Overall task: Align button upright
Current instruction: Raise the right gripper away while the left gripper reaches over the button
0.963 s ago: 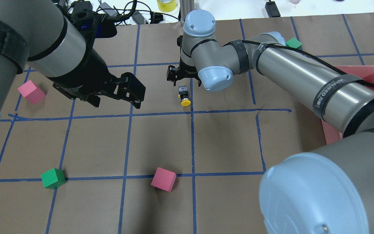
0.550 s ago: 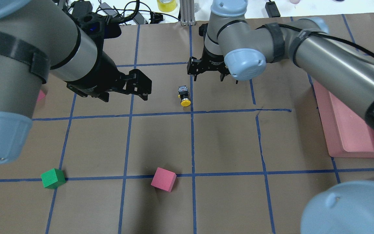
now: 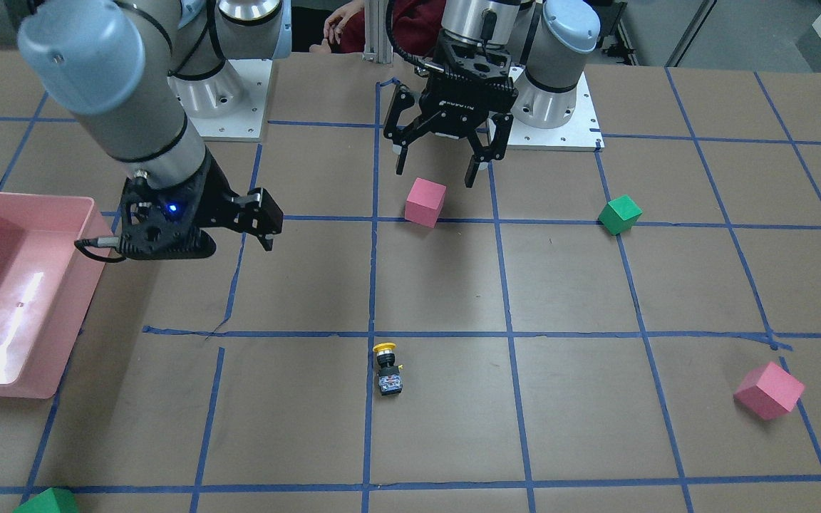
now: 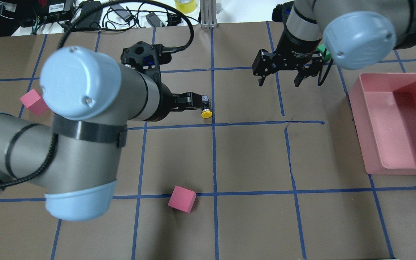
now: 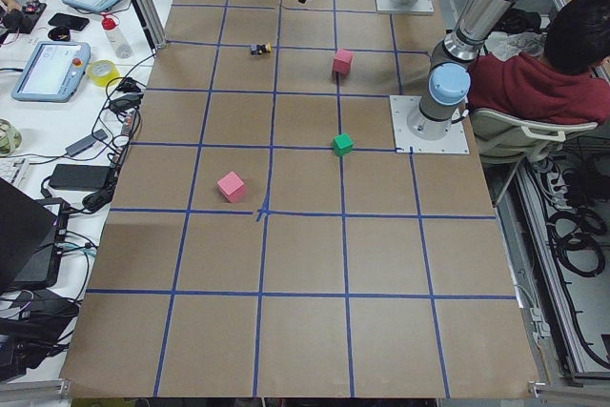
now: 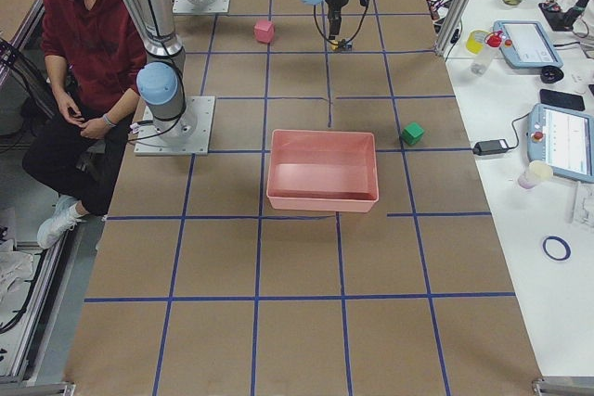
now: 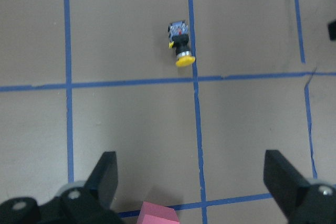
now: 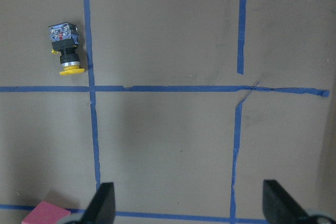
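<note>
Presently, step: approach, nothing grasped yet.
Left gripper (image 3: 434, 174): released, jaws spread wide, hovering high.
Pink cube (image 3: 425, 202): on the table, far below its fingertips.
Button (image 3: 387, 370): well ahead of it, lying on its side beside a blue tape line (image 3: 371, 285), yellow cap (image 3: 384, 348) toward the robot.
Right gripper (image 4: 278, 84): released too, well off to the button's side.
Next: probably descend, clasp the button's middle, tip the cap upward.

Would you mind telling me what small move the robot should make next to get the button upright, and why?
Probably advance the open left gripper forward and down toward the button. The button lies on its side, yellow cap toward the robot, untouched. In the left wrist view it sits ahead, roughly centred between the fingers; the right gripper sees it off to one side.
</note>
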